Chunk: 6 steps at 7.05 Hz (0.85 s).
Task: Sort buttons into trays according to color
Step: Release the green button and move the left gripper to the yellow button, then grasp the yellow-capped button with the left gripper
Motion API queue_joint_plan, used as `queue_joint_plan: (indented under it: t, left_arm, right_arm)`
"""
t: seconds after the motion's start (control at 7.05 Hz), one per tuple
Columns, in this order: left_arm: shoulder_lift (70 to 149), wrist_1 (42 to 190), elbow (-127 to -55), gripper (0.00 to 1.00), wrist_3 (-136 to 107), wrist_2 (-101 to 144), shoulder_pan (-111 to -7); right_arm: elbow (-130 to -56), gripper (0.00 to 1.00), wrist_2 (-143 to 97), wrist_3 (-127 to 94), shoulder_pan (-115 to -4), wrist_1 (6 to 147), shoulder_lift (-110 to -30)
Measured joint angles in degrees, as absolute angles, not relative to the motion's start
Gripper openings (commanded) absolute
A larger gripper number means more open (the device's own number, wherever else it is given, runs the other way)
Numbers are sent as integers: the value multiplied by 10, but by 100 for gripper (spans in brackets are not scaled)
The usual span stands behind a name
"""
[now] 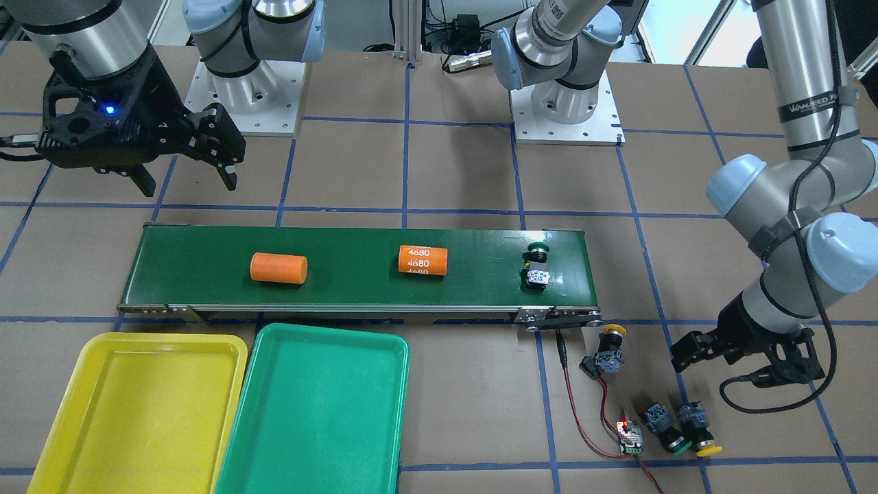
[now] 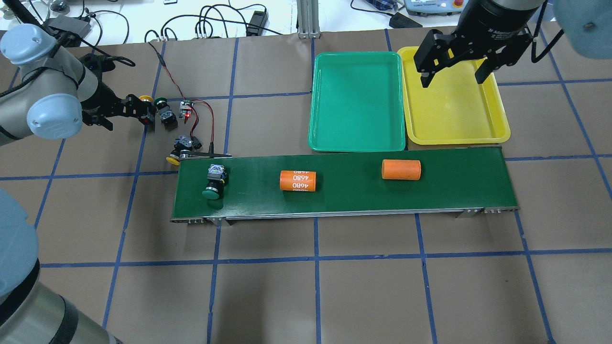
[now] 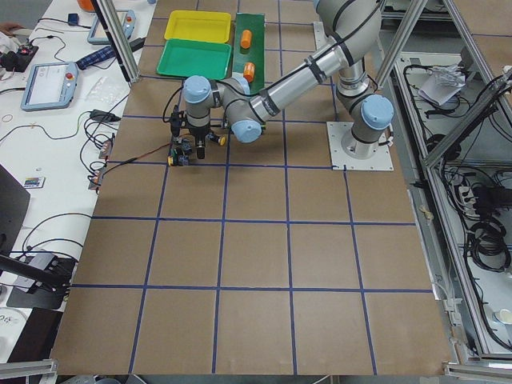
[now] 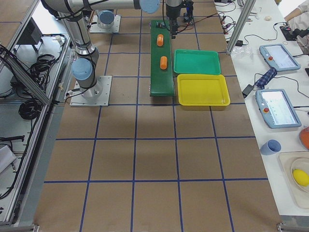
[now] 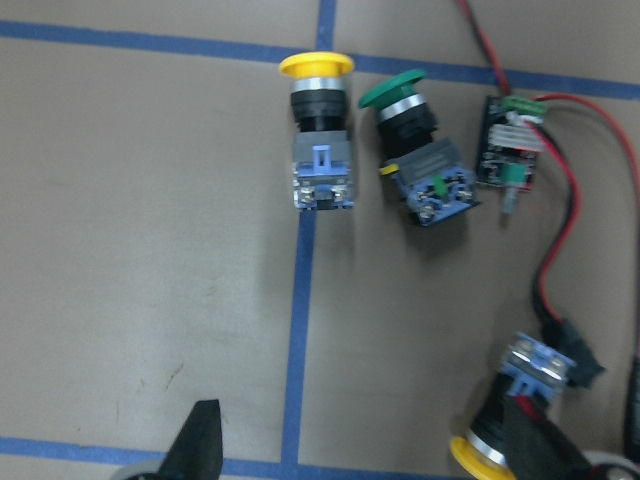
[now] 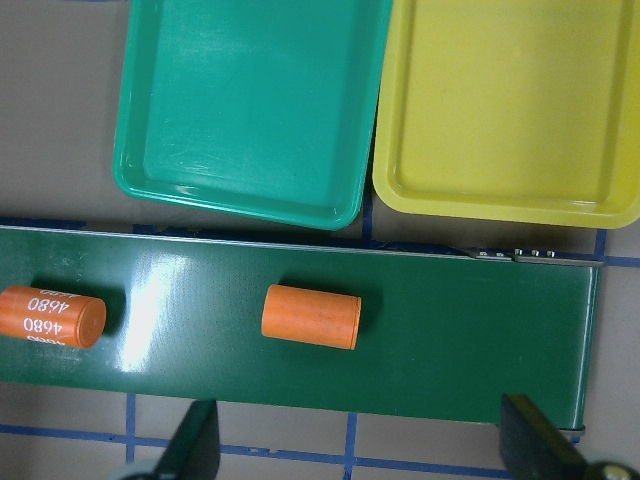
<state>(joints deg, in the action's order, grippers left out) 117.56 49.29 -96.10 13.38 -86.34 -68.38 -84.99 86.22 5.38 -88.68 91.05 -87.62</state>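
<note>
One green button (image 1: 537, 265) lies on the conveyor belt's end (image 2: 213, 182). A yellow button (image 1: 609, 347) lies on the table by that belt end. A green button (image 5: 415, 150) and a yellow button (image 5: 318, 140) lie side by side on the table (image 1: 698, 429). My left gripper (image 2: 143, 113) is open and empty, hovering close to that pair (image 5: 365, 460). My right gripper (image 2: 452, 79) is open and empty, high over the conveyor belt. The green tray (image 2: 356, 100) lies beside the yellow tray. Both trays hold nothing.
Two orange cylinders (image 1: 278, 267) (image 1: 422, 261) lie on the dark-green conveyor belt (image 1: 357, 291). A small circuit board (image 1: 630, 438) with red-black wires sits next to the button pair. The trays lie alongside the belt's other end.
</note>
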Motion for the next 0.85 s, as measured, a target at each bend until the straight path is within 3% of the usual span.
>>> queue_joint_plan:
  t: [0.43,0.85]
  left_arm:
    - [1222,428,-959,80,130,-857,-686]
    - [1237,425,-947,75,131,-849,-686]
  right_arm:
    - [-850,100,862,54,-887,911,-876]
    - [-854,100,862,54,-887,911,-877]
